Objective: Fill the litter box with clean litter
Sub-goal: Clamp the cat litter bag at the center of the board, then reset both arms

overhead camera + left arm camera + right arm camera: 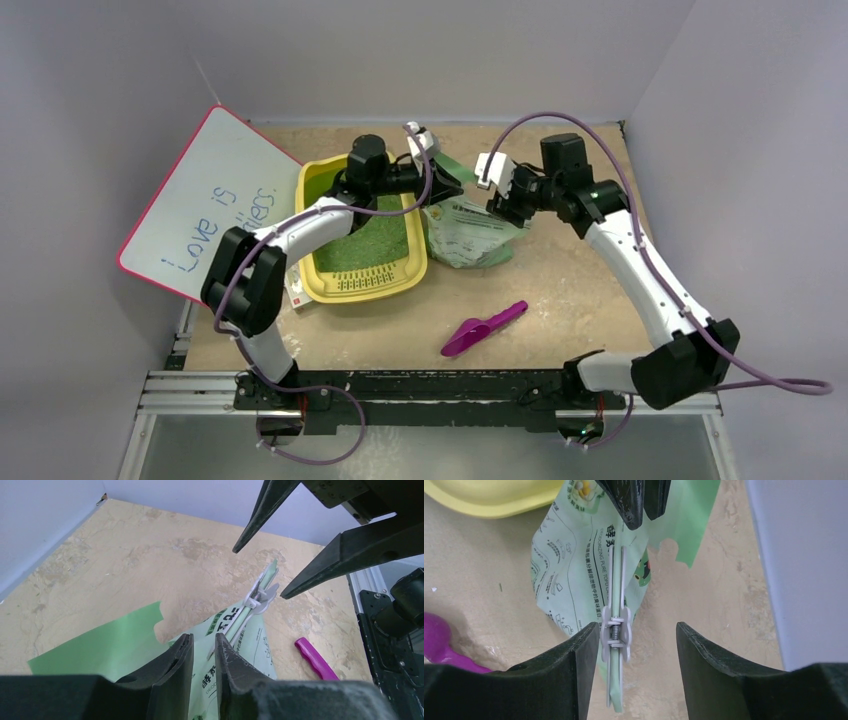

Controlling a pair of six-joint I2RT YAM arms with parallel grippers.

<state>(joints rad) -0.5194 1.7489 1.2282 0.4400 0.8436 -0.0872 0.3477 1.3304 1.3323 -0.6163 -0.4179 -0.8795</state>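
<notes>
The yellow litter box (362, 287) sits left of centre with green clean litter (365, 240) spread inside; its rim (499, 497) shows in the right wrist view. A pale green printed bag (470, 235) lies beside it, its folded top pinched by a grey clip (616, 630). My left gripper (447, 188) is at the bag's left end, its jaws (204, 639) parted by a narrow gap with the bag's top edge between them. The right gripper (497, 205) is open around the clip (260, 596), which stands near its left finger (584, 645), and the gripper's fingertips (636, 626) are apart.
A purple scoop (485, 328) lies on the table nearer the arm bases. A white board with a pink edge (200, 200) leans at the left wall. A small white card (298, 290) rests by the litter box's front left corner. Walls close in at the back and both sides.
</notes>
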